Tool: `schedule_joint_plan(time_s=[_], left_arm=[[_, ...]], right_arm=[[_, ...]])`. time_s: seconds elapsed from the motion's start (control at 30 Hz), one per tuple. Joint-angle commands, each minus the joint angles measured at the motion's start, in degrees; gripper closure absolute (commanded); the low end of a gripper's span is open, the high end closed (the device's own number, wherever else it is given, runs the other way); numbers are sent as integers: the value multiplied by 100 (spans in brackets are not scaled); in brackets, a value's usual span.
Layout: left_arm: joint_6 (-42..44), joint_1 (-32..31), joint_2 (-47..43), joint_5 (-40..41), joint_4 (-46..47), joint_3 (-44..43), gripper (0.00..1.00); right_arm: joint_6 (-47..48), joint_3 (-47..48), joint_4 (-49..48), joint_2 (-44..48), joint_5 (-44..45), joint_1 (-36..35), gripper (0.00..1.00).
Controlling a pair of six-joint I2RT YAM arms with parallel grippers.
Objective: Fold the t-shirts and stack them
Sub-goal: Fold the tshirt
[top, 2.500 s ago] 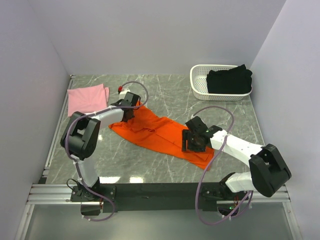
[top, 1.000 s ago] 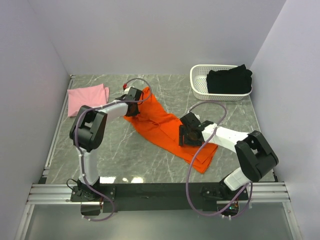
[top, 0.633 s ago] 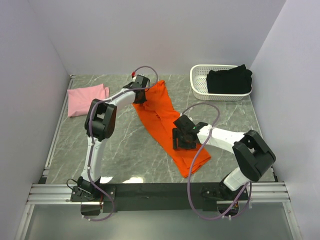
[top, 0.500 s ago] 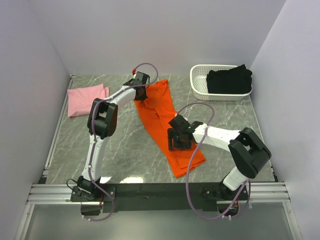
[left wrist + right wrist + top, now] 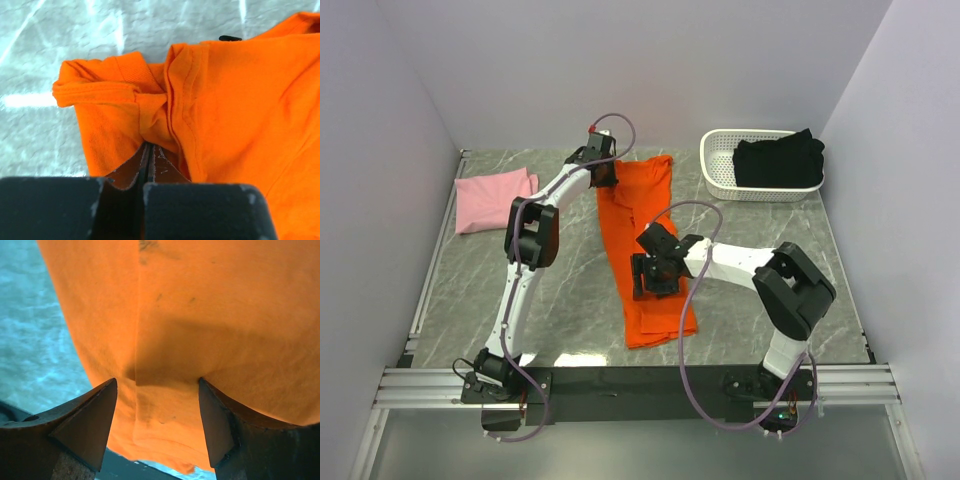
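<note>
Straightening orange tee (image 5: 655, 185) for folding.
L pincer (image 5: 603, 174) clamped on sleeve, anchoring; R pincer (image 5: 656, 277) apart over mid-cloth.

We can read no text, label, brand, number or sign in any of the three views. The only candidate is a small dark tab (image 5: 230, 38) at the far edge of the orange t-shirt (image 5: 240, 100) in the left wrist view, and it is too small for us to tell whether it carries any writing.
</note>
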State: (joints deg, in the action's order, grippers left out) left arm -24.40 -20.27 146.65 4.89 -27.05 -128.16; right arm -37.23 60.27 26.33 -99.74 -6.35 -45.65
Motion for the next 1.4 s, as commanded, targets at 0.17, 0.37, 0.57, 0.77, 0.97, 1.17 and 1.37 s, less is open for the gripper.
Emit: schedule_joint_plan(time_s=[0.17, 0.37, 0.57, 0.77, 0.97, 1.17, 1.37], left_arm=[[190, 76, 232, -830, 604, -288, 97], [252, 76, -3, -1007, 963, -273, 96], [348, 76, -1374, -603, 1553, 404, 63], [95, 15, -3339, -506, 2098, 2192, 28], [-512, -450, -5276, 214, 2178, 5284, 27], [-1241, -1643, -6841, 522, 2002, 7827, 28], [-2401, -2832, -8203, 645, 1650, 9316, 28]], right_arm=[[6, 380, -391, -168, -657, -181, 27], [102, 415, -357, 138, -254, -190, 27], [366, 301, -251, 1419, 747, -190, 24], [410, -85, 91, 2519, 1373, -181, 22], [59, -1051, 215, 3328, 1690, -181, 21], [-319, -2088, 110, 4102, 1602, -181, 22], [-627, -2818, -154, 4481, 1304, -216, 23]])
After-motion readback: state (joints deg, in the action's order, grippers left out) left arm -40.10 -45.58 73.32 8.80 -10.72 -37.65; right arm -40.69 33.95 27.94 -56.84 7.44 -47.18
